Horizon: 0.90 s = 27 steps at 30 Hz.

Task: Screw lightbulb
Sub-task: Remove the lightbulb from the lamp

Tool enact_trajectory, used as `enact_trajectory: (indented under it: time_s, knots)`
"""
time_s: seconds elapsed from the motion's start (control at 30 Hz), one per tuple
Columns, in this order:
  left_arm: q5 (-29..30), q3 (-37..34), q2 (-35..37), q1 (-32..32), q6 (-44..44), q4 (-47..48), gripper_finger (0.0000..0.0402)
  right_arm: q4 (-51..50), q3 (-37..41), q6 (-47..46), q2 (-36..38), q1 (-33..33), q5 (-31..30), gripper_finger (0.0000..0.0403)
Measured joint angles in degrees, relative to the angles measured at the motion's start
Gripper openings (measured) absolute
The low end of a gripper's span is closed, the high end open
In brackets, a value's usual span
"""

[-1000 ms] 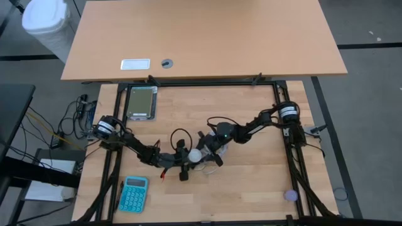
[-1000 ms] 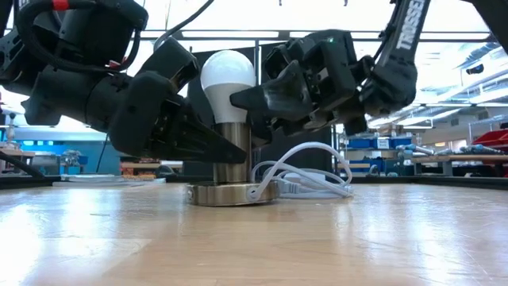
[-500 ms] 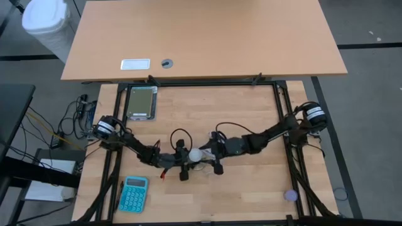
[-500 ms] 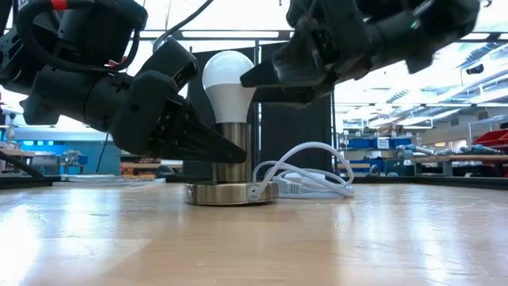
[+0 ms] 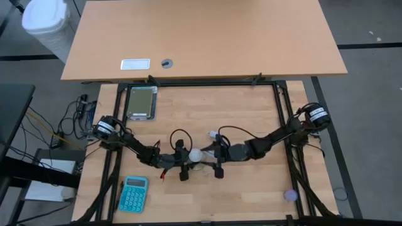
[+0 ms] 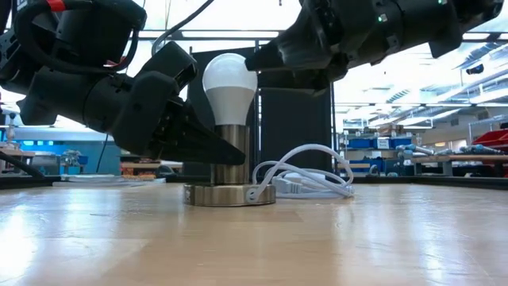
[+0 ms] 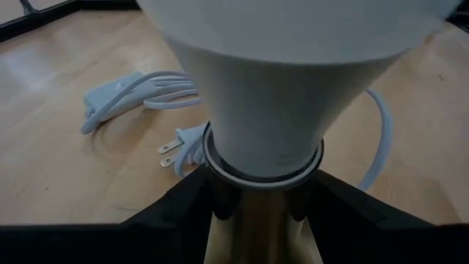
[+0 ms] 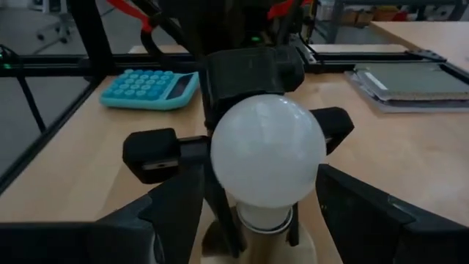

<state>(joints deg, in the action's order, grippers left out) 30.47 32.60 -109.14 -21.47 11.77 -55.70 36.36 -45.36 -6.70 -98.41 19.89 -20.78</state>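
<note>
Lightbulb (image 6: 229,86) stands upright in its socket (image 6: 230,171) mid-desk, and your left tool (image 6: 213,151) clamps that socket's stem below while your right tool (image 8: 242,213), fingers spread wide either side of the globe, must close in.

From above, we look straight down on the whole table (image 5: 251,119), both arms small near its middle. At tabletop height we face level across the wood into the room, close to the lightbulb (image 6: 229,86). Our left wrist camera sits right against that lightbulb's neck, filling its picture. Our right wrist camera looks from the opposite side, a little higher — toward the teal calculator (image 8: 149,89). All four views share the lightbulb.
</note>
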Motion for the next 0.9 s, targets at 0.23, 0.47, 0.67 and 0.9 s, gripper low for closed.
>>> enact_trajectory:
  time_s: [0.23, 0.47, 0.67, 0.9]
  knots:
    - [0.87, 0.00, 0.00, 0.09, 0.53, -0.11, 0.0244, -0.94, 0.00, -1.79, 0.00, 1.77, -1.93, 0.0259]
    - [1.19, 0.00, 1.81, 0.11, -0.95, -0.18, 0.0292, -2.25, 0.00, -2.35, 0.00, 1.82, -2.07, 0.0259]
    - [1.11, 0.00, 2.82, -0.22, -2.43, 0.09, 0.0290, -4.51, 0.00, -3.23, 0.20, 1.82, -3.36, 0.0259]
    - [0.84, 0.05, 4.16, -1.10, -3.90, 0.93, 0.0287, -7.74, 0.00, -5.77, 0.24, 1.82, -1.71, 0.0259]
